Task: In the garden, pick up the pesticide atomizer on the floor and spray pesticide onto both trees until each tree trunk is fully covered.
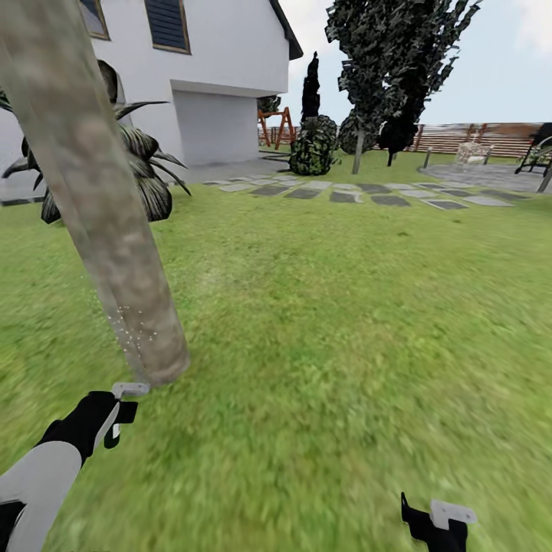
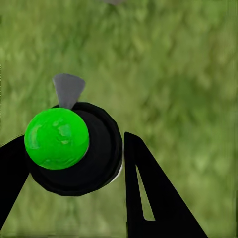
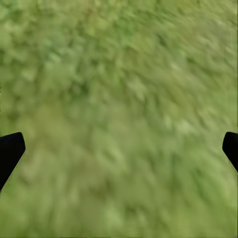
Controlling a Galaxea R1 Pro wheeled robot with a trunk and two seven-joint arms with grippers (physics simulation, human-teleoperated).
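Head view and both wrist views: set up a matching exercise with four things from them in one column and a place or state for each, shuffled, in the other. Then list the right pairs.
Things
1. tree trunk
2. left gripper
3. right gripper
4. stepping stones

Places or states
A. open over bare grass
B. shut on the pesticide atomizer, with its green ball
C. dotted with pale specks low down
D. laid in a row across the lawn before the house

Pairs: 1-C, 2-B, 3-A, 4-D

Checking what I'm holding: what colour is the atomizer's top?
Bright green ball on a black body, clearest in the left wrist view.
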